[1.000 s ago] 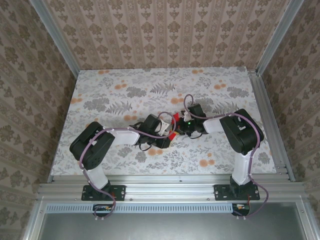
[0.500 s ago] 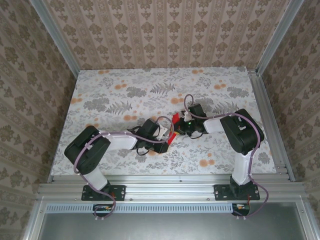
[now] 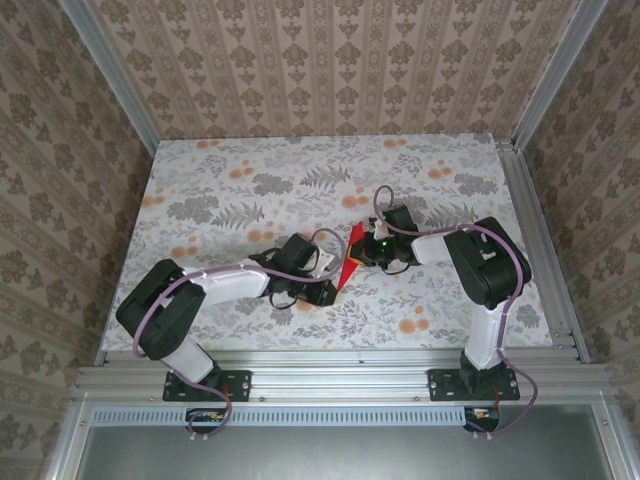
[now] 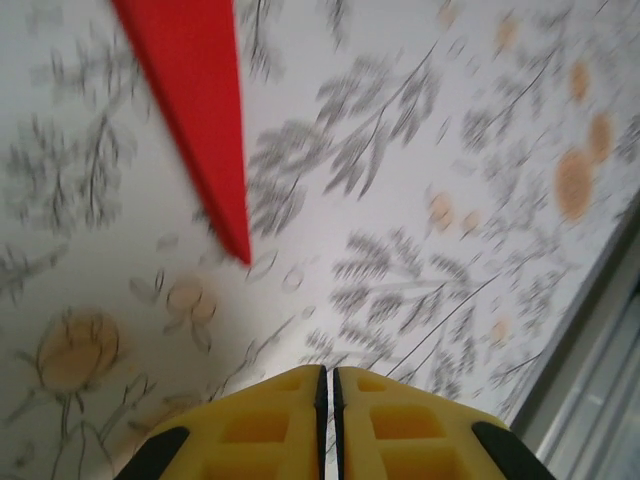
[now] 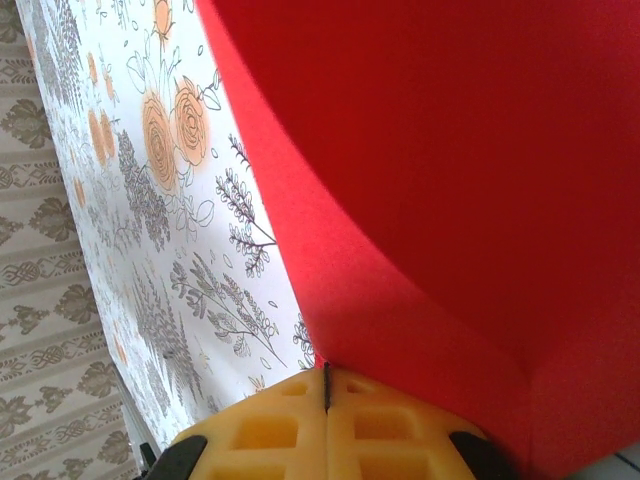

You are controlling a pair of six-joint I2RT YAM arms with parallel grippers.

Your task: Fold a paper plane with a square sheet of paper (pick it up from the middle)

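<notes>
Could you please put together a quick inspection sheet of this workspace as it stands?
Surface: table with a floral cover, flat.
Job's things: paper plane, a narrow red dart between the two arms.
Clutter: nothing seen.
Grippers: right gripper shut on the paper plane; left gripper slightly open, holding nothing, short of the pointed tip.
Cables: purple cable along each arm, looping at the wrists.
Surroundings: wallpapered walls; metal rail at the near edge.

1. Table (image 3: 250,170): white cover w/ grey leaf + orange flower print.
2. Walls (image 3: 330,60): beige damask wallpaper, back + both sides.
3. Alu frame rail (image 3: 330,375) along near edge; alu posts in back corners.
4. Light soft, even.
</notes>
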